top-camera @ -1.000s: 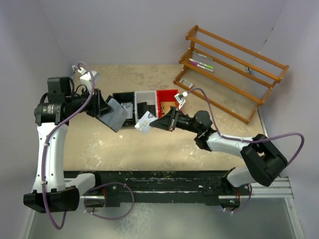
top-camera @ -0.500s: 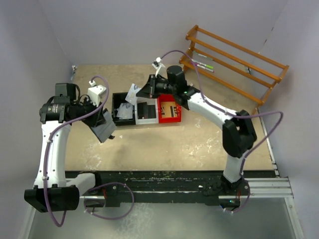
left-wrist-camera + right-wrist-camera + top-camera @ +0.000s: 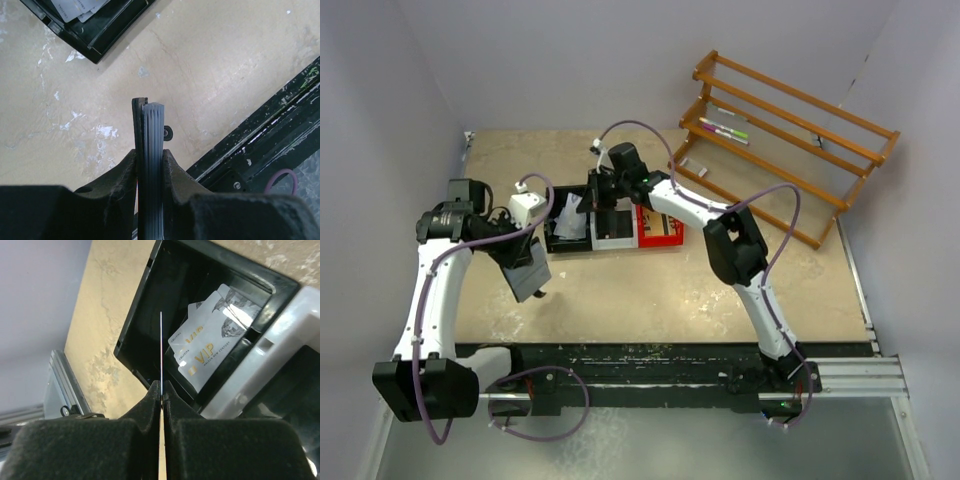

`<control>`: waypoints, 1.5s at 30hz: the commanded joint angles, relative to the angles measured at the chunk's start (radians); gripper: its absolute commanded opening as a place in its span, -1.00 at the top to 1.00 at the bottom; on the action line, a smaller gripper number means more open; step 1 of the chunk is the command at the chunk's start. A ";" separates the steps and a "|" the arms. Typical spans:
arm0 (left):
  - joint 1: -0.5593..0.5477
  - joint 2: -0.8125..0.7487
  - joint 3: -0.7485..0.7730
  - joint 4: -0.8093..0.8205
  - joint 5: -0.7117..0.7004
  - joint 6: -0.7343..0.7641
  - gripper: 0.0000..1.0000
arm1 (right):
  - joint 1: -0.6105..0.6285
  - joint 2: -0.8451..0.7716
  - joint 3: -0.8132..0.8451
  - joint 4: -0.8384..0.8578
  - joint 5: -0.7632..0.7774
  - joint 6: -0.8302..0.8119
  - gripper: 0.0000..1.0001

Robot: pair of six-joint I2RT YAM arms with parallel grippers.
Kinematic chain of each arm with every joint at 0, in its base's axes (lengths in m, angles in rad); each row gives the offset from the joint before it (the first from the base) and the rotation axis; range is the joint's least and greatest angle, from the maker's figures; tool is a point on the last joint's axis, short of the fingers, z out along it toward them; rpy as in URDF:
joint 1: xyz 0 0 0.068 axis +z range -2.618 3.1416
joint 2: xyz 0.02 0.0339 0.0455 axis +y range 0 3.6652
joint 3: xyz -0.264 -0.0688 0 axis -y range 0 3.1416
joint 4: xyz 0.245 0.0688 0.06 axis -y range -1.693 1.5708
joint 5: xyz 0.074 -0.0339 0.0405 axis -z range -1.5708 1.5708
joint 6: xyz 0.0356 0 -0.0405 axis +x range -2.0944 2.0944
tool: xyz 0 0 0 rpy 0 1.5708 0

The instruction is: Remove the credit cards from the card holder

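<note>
- At the near edge of the table [image 3: 650,290], the arms' bases sit on a black rail [image 3: 650,362].
- The left gripper [image 3: 149,156] hangs over the table's near-left part, clear of the trays. Its jaws are narrowed onto the card holder [image 3: 528,272], clamping it from both sides.
- In the left wrist view the card holder is seen edge-on. A stack of grey-blue credit cards [image 3: 152,127] stands inside it, their edges packed together, and a small round snap [image 3: 167,132] sticks out on the right side.
- Farther back, a black tray [image 3: 137,302], a white tray [image 3: 280,340] and a red tray [image 3: 660,228] sit joined in a row.
- Several loose cards [image 3: 210,347] marked "VIP" lie overlapping, flat inside the black tray.
- The right gripper [image 3: 161,388] reaches over the black tray, its jaws almost together, pinching a single card [image 3: 161,340] edge-on above the tray's inside.
- At the far right, a wooden rack [image 3: 790,120] rests tilted, with markers [image 3: 723,130] lying on it.
</note>
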 commanded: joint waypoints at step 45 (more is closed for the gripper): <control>-0.137 0.160 -0.153 0.350 0.135 -0.017 0.99 | -0.048 -1.051 -0.739 -0.096 0.490 -0.125 -0.99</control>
